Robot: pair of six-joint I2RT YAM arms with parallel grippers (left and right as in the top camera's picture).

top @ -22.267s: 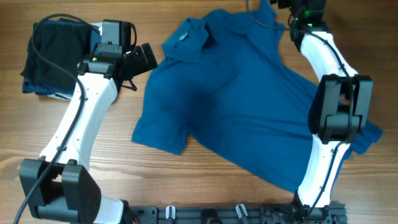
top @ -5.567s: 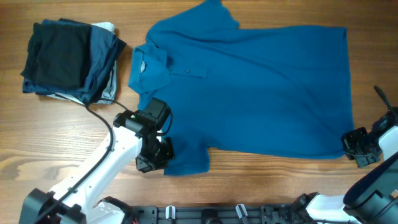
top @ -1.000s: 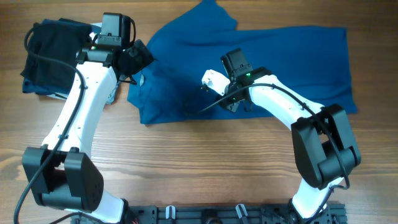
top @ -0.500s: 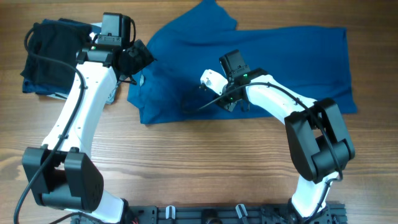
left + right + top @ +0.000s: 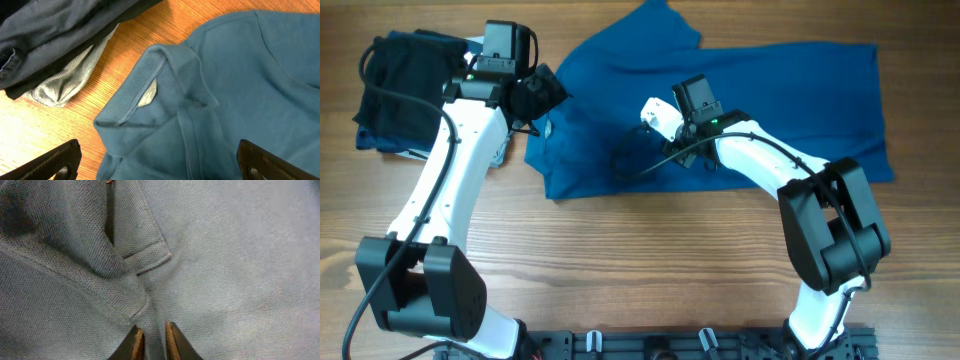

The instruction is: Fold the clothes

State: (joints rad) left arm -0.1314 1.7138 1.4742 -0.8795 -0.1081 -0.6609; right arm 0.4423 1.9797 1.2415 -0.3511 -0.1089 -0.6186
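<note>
Polo shirt (image 5: 790,100) spread; right tool (image 5: 151,342) narrow, not yet pinching fabric fold; left tool (image 5: 159,162) wide.

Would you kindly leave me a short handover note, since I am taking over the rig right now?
Left gripper: open, hovering over the collar, holding nothing.
Right gripper: slightly open at the shirt, not yet closed on it, near the button strip.
Shirt: spread sideways on the table, collar to the left, beside the stack of folded clothes.
Done: near side looks folded in, giving a straight lower edge.
To do: far sleeve sticks out; fold it in, then fold the body.
</note>
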